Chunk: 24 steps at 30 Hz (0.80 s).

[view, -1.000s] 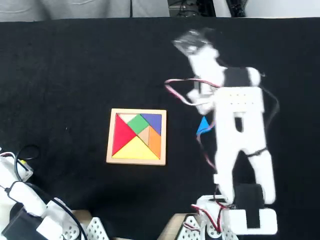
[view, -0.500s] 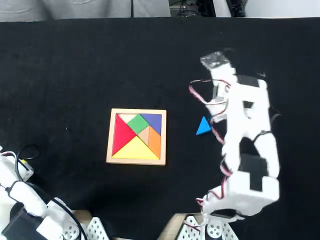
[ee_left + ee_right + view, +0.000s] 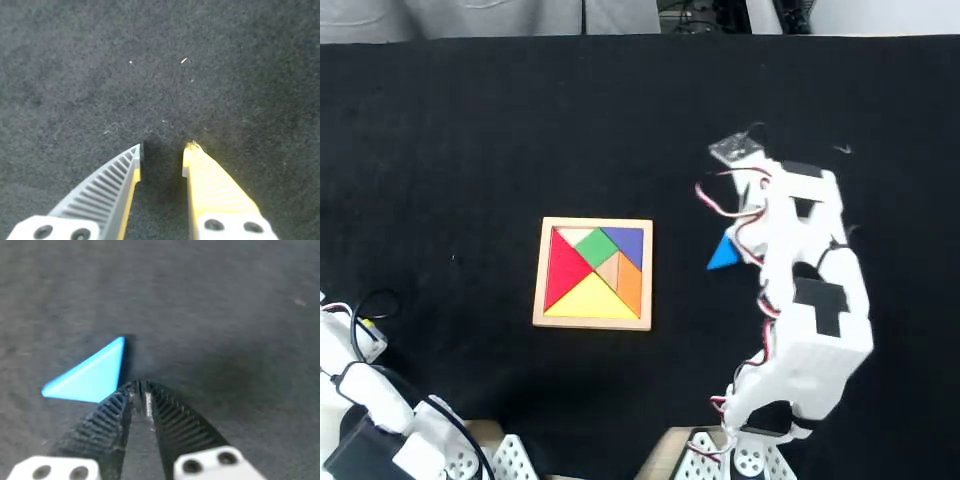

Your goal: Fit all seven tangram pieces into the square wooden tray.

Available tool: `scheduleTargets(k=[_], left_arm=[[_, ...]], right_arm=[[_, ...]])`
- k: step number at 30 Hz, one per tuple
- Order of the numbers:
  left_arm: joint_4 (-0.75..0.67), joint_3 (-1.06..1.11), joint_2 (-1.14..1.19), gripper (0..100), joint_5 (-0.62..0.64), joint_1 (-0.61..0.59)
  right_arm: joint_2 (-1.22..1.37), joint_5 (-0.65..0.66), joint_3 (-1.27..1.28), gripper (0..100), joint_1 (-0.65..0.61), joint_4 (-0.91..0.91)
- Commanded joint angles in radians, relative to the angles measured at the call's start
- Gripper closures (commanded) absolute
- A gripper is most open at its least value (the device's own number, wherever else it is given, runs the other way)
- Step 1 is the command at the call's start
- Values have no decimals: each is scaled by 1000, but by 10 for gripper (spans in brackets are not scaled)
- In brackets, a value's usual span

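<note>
My right gripper [image 3: 140, 390], tips together on nothing, sits just beside the blue triangle [image 3: 723, 254], right of centre, well apart from the tray [image 3: 592, 222]; light, stiff, likely slick, so I'd pinch opposite edges.

On my overhead feed, a black cloth-covered table [image 3: 470, 130], a wooden tray [image 3: 593, 322] lying flat left of centre, a blue triangle [image 3: 722, 255] flat on the cloth right of centre, well apart.
</note>
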Motion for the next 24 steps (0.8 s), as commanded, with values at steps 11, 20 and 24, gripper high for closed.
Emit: scheduleTargets(k=[11, 20, 24], left_arm=[[-6, 5, -12, 848, -9, 21], [-6, 5, -12, 848, -9, 22], [-6, 5, -12, 849, -9, 21]], right_arm=[[-36, -49, -15, 987, -255, 141], [-291, 258, -12, 973, -256, 221], [-263, 494, -8, 804, -282, 269]])
